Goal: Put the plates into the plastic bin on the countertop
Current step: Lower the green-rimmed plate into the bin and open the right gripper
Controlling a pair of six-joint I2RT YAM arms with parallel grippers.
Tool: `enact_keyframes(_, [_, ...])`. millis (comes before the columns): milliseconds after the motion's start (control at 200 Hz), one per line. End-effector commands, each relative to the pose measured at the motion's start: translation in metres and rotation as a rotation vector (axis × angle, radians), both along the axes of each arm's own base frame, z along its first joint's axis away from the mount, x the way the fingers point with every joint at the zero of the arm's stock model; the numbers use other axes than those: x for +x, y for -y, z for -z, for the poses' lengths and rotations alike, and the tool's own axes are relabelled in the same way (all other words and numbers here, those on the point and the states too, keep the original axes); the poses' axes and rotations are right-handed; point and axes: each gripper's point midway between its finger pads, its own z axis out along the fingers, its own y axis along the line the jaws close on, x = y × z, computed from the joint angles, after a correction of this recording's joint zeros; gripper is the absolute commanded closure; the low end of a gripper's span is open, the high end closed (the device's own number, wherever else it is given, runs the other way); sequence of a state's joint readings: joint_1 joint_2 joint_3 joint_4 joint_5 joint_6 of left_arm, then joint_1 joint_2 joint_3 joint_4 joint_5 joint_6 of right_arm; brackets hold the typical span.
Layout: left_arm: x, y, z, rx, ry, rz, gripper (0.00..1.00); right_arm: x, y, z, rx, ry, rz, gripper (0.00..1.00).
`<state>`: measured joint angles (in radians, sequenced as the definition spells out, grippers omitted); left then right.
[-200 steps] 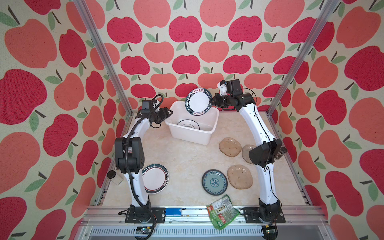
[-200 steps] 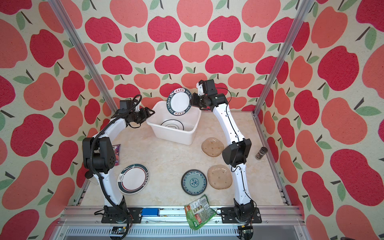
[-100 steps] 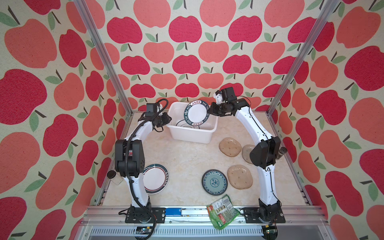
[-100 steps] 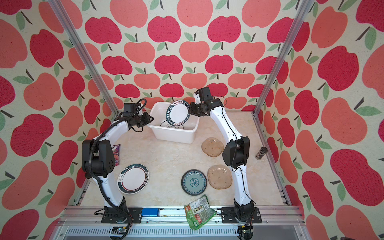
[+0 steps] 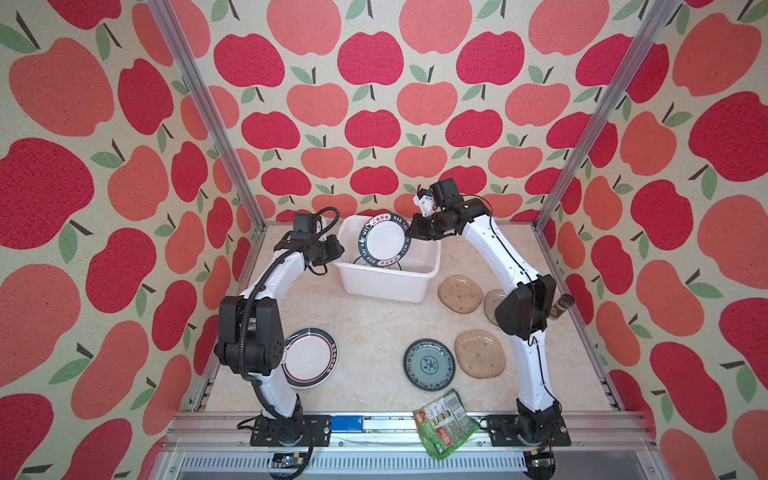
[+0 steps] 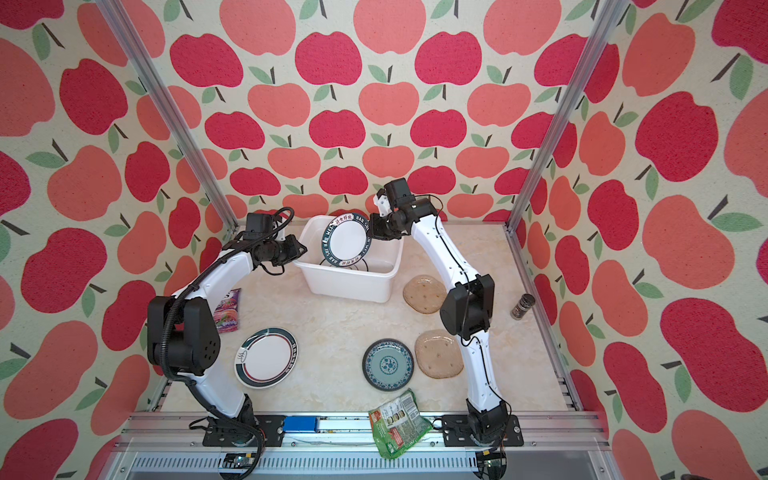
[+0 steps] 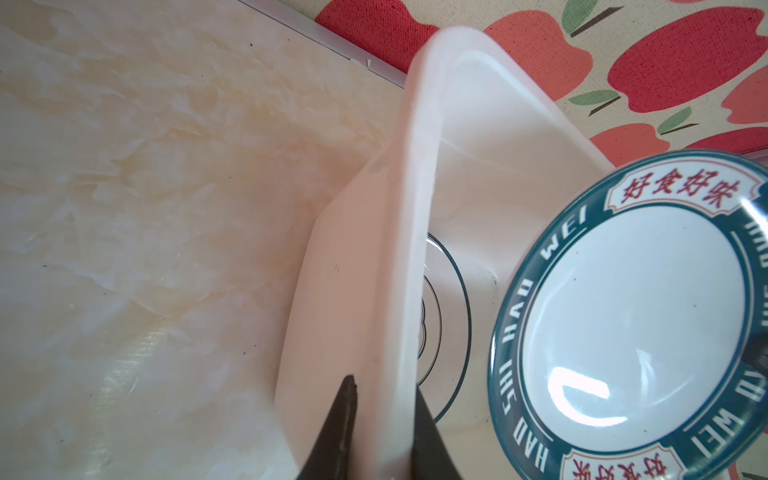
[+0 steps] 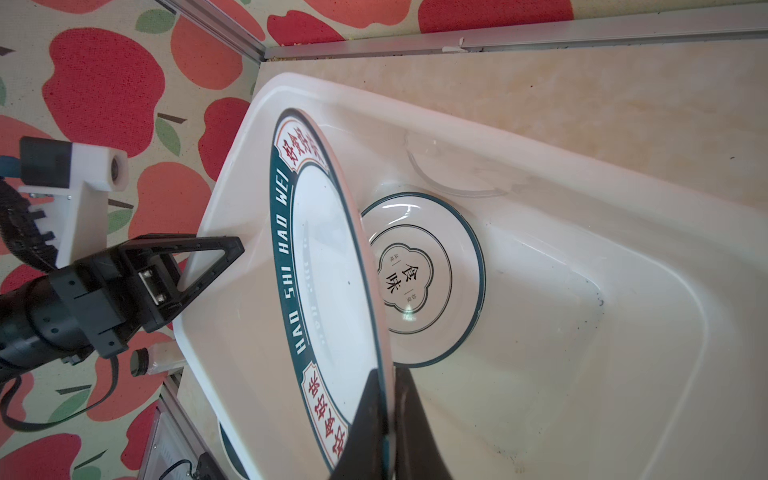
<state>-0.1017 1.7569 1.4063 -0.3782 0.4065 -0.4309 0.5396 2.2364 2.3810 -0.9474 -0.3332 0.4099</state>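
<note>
Right wrist: plate (upright) seemingly inside bin.

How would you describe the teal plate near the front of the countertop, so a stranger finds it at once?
Find the green snack packet at the countertop's front edge. Just behind it lies a round teal plate, beside an amber glass plate. It alone is patterned teal all over; the other round plates have white centres.

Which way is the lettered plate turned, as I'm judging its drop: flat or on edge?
On edge, tilted. The right gripper pinches the plate by its rim, white face turned sideways, above the tub.
</note>
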Motion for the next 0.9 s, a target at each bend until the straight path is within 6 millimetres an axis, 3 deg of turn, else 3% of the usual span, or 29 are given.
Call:
enact_keyframes(0, [-0.010,0.004,-0.001,-0.022,-0.023,-0.004,0.91,-0.002,0.004,0.019,-0.050,-0.040,-0.031,1.00])
enact_keyframes(315, [-0.017,0.000,0.004,-0.010,-0.024,-0.025,0.92,0.002,0.009,0.061,-0.155,-0.109,-0.037,1.00])
enact_keyframes(430, [-0.018,0.000,0.005,-0.002,-0.024,-0.029,0.92,0.004,0.019,0.074,-0.238,-0.110,-0.017,1.00])
enact_keyframes(700, [-0.019,0.001,0.010,0.001,-0.035,-0.028,0.91,0.007,0.027,0.078,-0.283,-0.095,-0.001,0.70])
enact_keyframes(896, [-0.019,0.001,0.006,0.008,-0.025,-0.030,0.91,0.007,0.023,0.065,-0.230,-0.090,-0.008,0.67])
